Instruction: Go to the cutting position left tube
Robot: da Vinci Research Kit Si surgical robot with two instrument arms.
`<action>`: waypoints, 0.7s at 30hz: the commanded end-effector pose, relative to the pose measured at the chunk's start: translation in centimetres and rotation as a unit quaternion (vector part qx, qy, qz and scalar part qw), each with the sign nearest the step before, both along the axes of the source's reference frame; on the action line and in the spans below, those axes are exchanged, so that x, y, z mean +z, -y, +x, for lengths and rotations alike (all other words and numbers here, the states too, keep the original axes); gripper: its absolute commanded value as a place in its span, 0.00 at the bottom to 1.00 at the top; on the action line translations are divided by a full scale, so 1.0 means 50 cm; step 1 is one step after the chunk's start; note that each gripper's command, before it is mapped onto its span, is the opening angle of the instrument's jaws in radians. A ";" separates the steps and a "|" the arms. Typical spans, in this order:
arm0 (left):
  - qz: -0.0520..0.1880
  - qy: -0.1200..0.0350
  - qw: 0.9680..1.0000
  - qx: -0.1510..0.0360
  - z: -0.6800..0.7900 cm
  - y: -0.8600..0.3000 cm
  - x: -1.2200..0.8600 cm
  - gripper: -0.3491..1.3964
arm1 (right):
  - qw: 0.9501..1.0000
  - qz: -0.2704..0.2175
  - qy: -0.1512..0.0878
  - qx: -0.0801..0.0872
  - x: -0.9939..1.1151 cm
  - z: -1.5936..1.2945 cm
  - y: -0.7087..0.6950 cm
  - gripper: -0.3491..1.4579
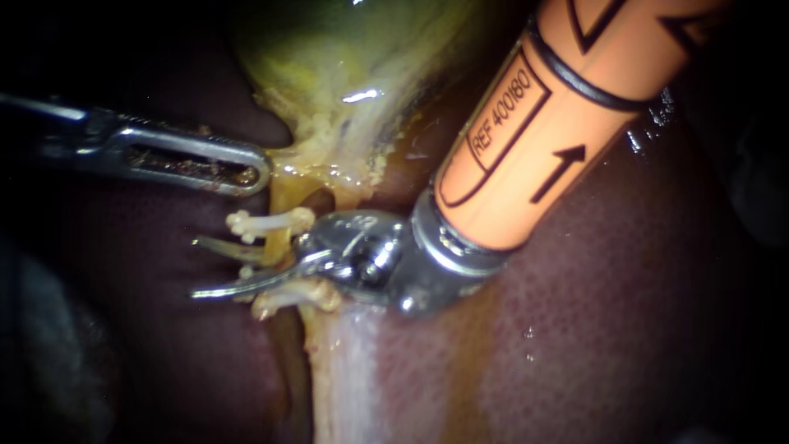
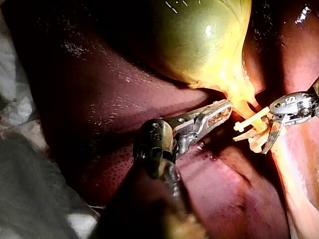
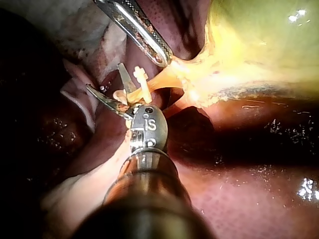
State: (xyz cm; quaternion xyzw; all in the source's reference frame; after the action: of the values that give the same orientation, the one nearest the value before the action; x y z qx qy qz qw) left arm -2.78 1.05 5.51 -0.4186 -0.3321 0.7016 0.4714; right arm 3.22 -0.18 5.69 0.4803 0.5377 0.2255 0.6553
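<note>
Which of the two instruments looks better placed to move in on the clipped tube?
Right. The right instrument has open blades at the tube, between its two clips. The left instrument lies aside, its tip by the neck of the gallbladder.

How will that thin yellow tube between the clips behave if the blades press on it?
The tube looks thin and soft, so it would probably bend aside rather than resist. Its wet sheen suggests it may slip off the open blades of the right instrument. The clips either side probably stiffen it.
</note>
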 end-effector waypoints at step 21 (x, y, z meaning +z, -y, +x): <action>0.000 0.000 1.000 0.000 0.0001 0.0000 0.0000 0.00 | 0.995 0.076 0.067 0.014 0.0051 -0.0017 -0.0021 0.00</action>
State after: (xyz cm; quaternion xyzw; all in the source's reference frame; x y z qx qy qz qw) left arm -2.77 1.05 5.51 -0.4188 -0.3323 0.7015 0.4713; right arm 3.13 -0.07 5.94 0.5058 0.4802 0.3066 0.6477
